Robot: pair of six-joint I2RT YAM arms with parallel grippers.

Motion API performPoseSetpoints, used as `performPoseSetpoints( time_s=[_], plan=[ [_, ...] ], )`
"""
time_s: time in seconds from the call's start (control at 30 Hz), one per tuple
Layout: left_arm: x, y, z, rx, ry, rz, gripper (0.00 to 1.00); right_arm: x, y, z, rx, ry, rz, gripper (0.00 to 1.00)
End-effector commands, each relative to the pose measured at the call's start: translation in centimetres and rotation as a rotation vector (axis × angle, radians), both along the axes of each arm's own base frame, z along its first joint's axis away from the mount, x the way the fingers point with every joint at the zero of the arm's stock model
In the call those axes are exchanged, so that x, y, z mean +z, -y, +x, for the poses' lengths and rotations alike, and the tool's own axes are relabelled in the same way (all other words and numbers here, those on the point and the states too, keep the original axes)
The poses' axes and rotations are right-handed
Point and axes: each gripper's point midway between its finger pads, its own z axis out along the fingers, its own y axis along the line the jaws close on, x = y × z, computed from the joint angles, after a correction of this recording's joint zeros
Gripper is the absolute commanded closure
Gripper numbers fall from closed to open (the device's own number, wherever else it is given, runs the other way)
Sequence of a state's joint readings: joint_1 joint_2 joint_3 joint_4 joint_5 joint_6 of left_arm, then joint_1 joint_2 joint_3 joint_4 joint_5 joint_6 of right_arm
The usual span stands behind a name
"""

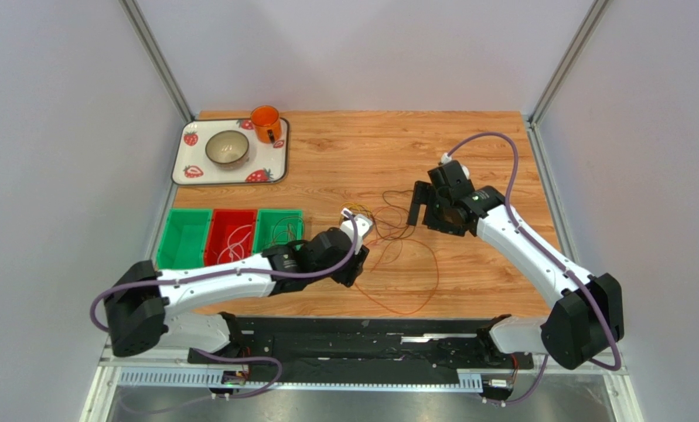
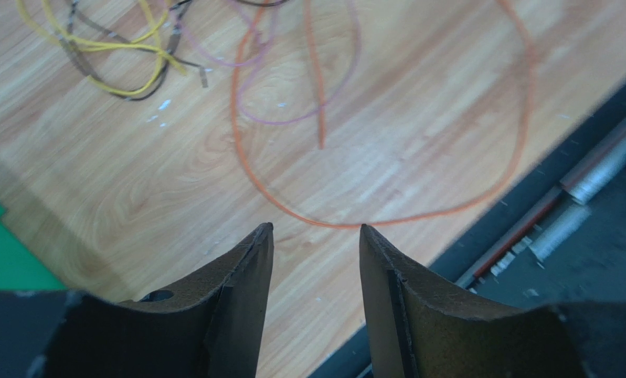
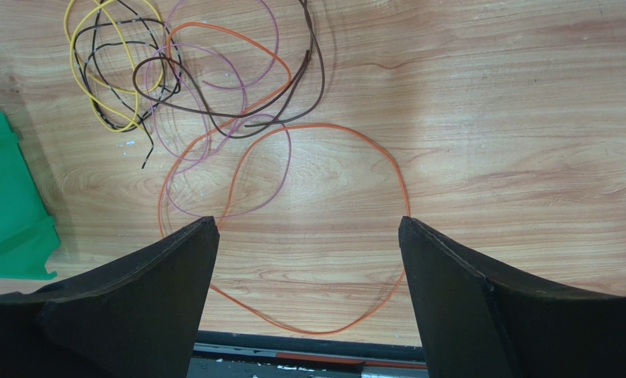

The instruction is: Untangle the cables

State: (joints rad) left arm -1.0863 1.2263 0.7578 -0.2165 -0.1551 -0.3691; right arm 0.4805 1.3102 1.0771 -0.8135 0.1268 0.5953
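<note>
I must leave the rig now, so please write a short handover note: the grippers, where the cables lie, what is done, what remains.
Left gripper: open, empty, raised near the orange cable.
Right gripper: wide open, empty, raised beside the heap.
Cables: the yellow cable, dark brown cable and pale purple cable lie crossed in one heap between the arms. The orange cable spreads in a wide loop toward the near edge.
Done: a thin cable appears to lie in the red bin, another in the green bin beside it.
Left: separate the heap.
</note>
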Motion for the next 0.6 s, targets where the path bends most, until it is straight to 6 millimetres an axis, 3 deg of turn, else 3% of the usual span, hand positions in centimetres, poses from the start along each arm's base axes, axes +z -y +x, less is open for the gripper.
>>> performPoseSetpoints(
  time_s=[0.0, 0.03, 0.1, 0.13, 0.2, 0.3, 0.47, 0.57],
  plan=[
    [-1.1, -1.9, 3.9, 0.26, 0.075, 0.118, 0.47, -0.2, 0.3, 0.2, 0.0, 0.012, -0.006, 0.1],
    [-2.7, -2.0, 4.0, 0.297, 0.046, 0.153, 0.48, -0.6, 0.3, 0.0, 0.001, 0.002, -0.006, 0.1],
    [-3.5, -1.6, 4.4, 0.325, 0.025, 0.191, 0.48, -0.7, 0.1, -0.1, 0.012, -0.002, 0.005, 0.11],
    [-5.2, -1.4, 4.3, 0.334, -0.005, 0.231, 0.5, -0.8, 0.1, -0.1, 0.012, -0.001, 0.006, 0.11],
    [-6.7, -0.4, 4.4, 0.333, -0.036, 0.252, 0.51, -0.8, 0.0, -0.1, 0.017, 0.001, 0.008, 0.11],
    [-7.7, 0.5, 4.4, 0.33, -0.056, 0.241, 0.51, -1.0, 0.1, -0.1, 0.024, -0.001, 0.003, 0.11],
    [-8.1, 0.4, 4.7, 0.358, -0.054, 0.254, 0.52, -1.3, -0.1, 0.1, 0.037, -0.006, 0.0, 0.12],
    [-8.9, 0.1, 4.6, 0.361, -0.066, 0.283, 0.62, -1.3, -0.2, 0.2, 0.041, -0.003, 0.0, 0.12]
  ],
)
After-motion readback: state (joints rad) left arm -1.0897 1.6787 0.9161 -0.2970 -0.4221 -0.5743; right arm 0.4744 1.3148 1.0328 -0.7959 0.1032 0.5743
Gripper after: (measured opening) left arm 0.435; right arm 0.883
